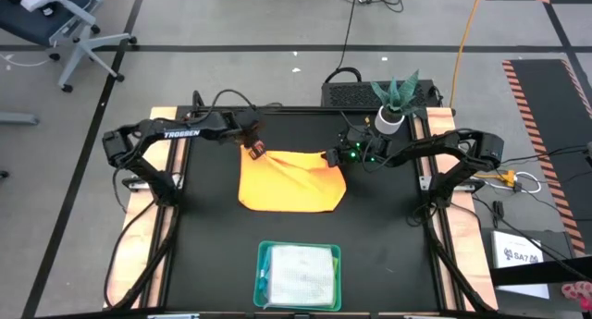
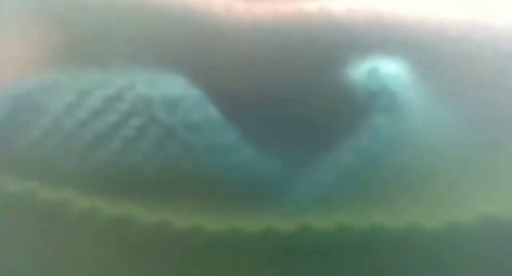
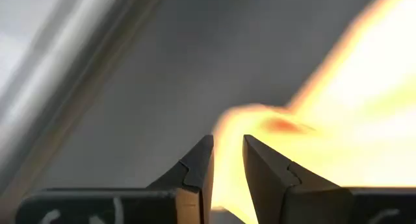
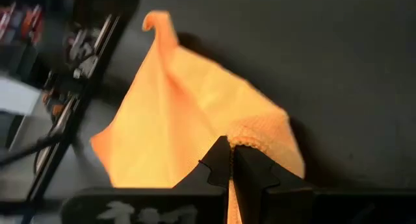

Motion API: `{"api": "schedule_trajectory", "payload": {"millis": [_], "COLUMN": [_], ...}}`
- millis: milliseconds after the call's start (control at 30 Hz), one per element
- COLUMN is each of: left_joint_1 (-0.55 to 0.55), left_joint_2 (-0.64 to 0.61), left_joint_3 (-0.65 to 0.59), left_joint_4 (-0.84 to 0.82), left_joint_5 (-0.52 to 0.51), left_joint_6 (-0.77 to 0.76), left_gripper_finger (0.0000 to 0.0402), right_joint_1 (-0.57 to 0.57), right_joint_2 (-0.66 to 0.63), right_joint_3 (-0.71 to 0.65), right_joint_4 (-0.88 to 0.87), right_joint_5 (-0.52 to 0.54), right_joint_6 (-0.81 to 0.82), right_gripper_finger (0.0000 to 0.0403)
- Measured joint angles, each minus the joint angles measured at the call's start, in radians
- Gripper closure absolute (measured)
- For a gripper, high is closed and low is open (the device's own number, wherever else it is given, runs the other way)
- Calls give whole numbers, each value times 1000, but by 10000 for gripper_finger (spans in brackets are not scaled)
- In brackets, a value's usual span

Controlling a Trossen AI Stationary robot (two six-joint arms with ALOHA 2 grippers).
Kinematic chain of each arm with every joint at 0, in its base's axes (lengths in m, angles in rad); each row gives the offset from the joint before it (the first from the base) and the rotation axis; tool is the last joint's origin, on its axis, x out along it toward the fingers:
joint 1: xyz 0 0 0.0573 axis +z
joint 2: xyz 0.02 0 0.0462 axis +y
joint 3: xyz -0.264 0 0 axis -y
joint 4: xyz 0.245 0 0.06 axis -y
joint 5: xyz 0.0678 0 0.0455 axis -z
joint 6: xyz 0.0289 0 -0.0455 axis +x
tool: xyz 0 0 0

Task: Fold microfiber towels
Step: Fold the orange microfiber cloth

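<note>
Plainly "TROSSEN" on left arm (orange towel beside)

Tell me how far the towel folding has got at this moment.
Done, apparently: folded towels stacked in the teal tray, a pale one on top. In hand: the orange towel on the table, a far corner pinched by the right gripper. Left: finishing its fold and adding it to the tray.
</note>
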Motion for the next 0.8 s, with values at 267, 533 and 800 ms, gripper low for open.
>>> {"api": "schedule_trajectory", "payload": {"millis": [267,533,800], "left_joint_1": [-177,-315,-354], "left_joint_2": [1,1,1], "left_joint_3": [-33,-33,-33], "left_joint_4": [-65,-68,-70], "left_joint_5": [57,60,2], "left_joint_6": [-69,-210,-215], "left_gripper_finger": [316,316,316], "right_joint_1": [-70,-153,-153], "right_joint_2": [0,0,0], "right_joint_3": [0,0,0], "right_joint_4": [13,-26,14], "right_joint_5": [111,97,95], "right_joint_6": [125,134,59], "right_gripper_finger": [403,403,362]}}
